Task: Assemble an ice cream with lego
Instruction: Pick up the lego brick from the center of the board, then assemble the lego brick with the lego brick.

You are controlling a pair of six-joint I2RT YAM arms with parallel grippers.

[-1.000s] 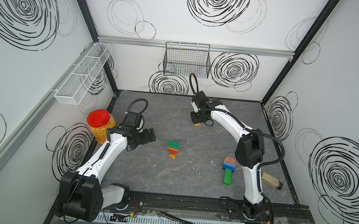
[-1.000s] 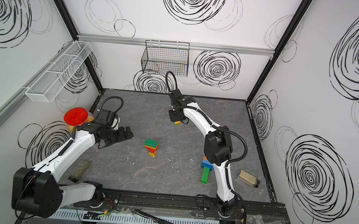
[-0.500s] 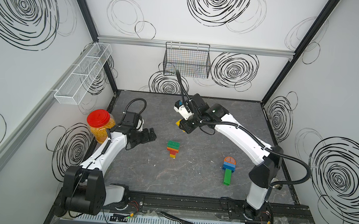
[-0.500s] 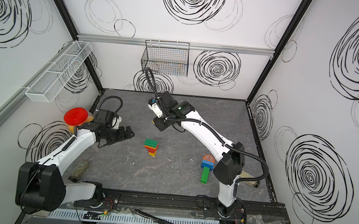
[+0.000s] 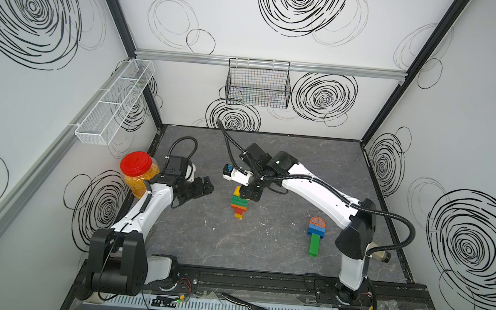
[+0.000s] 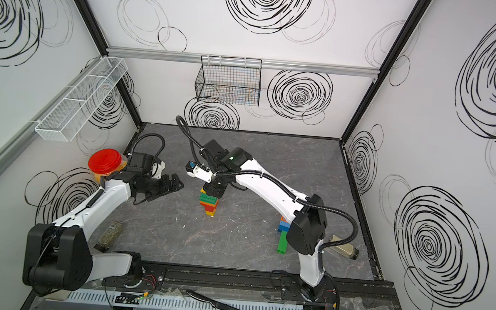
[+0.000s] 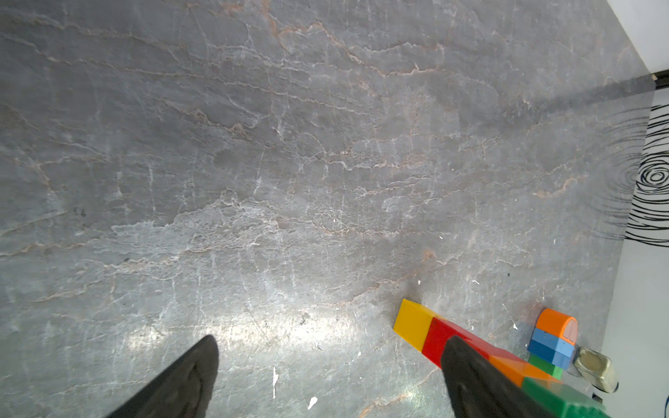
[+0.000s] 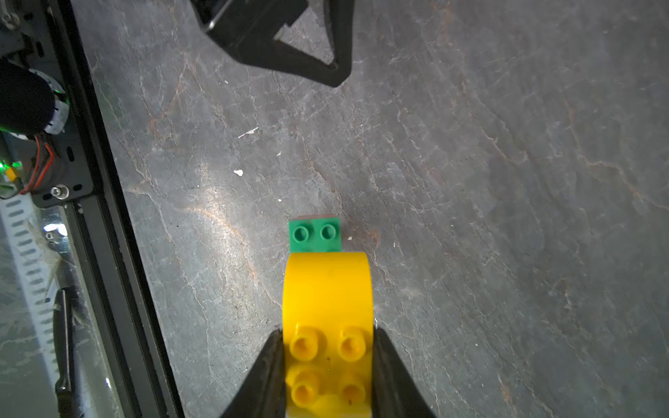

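Observation:
A lego stack (image 5: 239, 207) stands mid-table: a yellow base, then red, orange and a green brick (image 8: 315, 235) on top. My right gripper (image 5: 249, 194) is shut on a yellow round-topped brick (image 8: 327, 289), held right over the green brick; whether they touch I cannot tell. The left gripper (image 5: 204, 187) hovers open and empty just left of the stack (image 7: 470, 343), which one finger partly hides in the left wrist view. A second lego group (image 5: 316, 233) lies to the right: an orange round top, a blue brick and a long green one.
A red-lidded jar (image 5: 138, 170) of yellow grains stands at the left wall behind my left arm. A small glass bottle (image 6: 343, 247) lies by the right arm's base, another bottle (image 6: 109, 235) lies front left, and a knife (image 5: 253, 306) rests on the front rail. A wire basket (image 5: 257, 83) hangs on the back wall.
My right arm has swung from the back of the table forward and left, bringing the yellow brick over the stack. The left arm has barely moved.

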